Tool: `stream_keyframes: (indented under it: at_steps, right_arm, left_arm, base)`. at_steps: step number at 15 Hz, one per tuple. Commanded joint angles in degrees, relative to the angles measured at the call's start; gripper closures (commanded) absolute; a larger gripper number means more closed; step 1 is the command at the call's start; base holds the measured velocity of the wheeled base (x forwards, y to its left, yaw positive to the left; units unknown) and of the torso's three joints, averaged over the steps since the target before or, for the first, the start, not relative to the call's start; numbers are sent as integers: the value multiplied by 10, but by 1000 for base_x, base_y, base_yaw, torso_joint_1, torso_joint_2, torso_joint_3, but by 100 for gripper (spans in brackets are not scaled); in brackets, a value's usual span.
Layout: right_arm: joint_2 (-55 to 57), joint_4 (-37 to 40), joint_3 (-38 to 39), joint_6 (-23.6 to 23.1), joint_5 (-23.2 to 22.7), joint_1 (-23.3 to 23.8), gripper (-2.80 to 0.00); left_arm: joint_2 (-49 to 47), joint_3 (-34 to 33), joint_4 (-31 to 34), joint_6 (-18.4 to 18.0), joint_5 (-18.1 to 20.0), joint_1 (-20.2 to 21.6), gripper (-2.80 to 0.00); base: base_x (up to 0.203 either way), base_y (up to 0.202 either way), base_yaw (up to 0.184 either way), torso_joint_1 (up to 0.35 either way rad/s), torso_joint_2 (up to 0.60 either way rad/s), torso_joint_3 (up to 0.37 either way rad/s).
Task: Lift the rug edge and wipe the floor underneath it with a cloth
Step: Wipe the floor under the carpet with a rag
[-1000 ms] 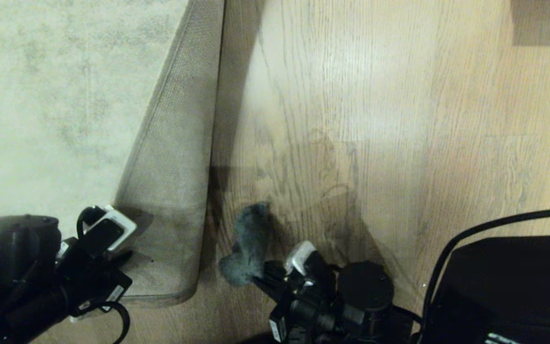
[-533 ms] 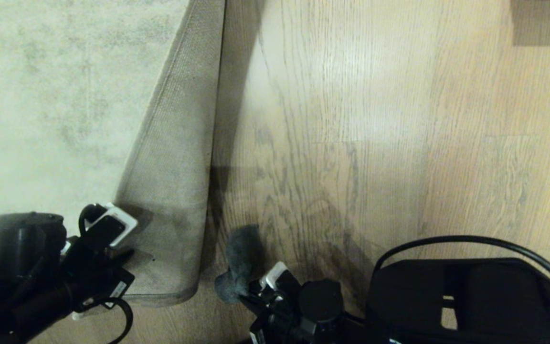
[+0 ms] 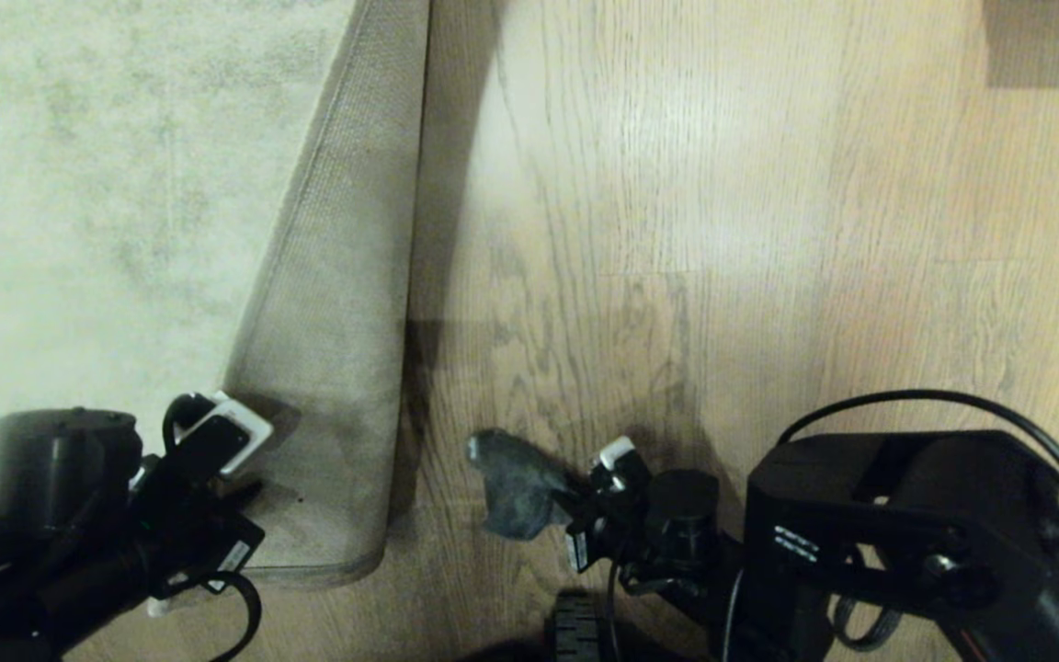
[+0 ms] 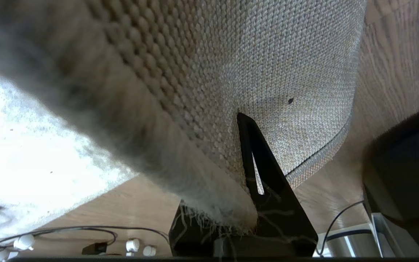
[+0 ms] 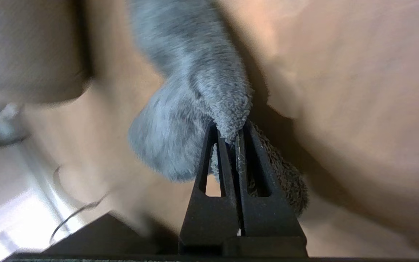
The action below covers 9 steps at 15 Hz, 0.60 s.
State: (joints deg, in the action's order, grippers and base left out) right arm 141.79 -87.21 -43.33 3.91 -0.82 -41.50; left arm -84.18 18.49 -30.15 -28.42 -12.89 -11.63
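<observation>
left pincer point(image 3: 249, 492) clamped on the rug edge point(image 3: 332, 386), corner folded up (woven backing showing) | right pincer point(image 3: 575, 501) gripped the cloth point(image 3: 513, 492), beside the fold, over the floor point(image 3: 677, 230)

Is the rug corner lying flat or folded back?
Folded back: the rug edge shows its woven backing, pinched in the left gripper.

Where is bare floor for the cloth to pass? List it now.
Open floor runs from the folded-back rug edge rightward, ahead of the right hand gripping the cloth. Crowded at the near end: the left hand pinches the rug corner, with both arms close.
</observation>
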Motion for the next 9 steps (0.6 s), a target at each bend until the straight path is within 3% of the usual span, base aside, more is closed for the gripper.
stream_keyframes:
  at_steps: [1, 5, 9]
  right_arm:
    - [-64, -27, 29, 1, 0, 38, 0]
    - [-154, -27, 112, 1, 0, 77, 0]
    - [-239, -27, 148, 3, -8, 82, 0]
  left_arm:
    - [-4, -1, -1, -1, -6, 0, 0]
    - [-4, -1, -1, -2, -7, -1, 0]
    - [-4, 0, -1, -2, -7, -2, 0]
  base:
    - [0, 0, 0, 0, 0, 0]
    - [0, 0, 0, 0, 0, 0]
    - [0, 0, 0, 0, 0, 0]
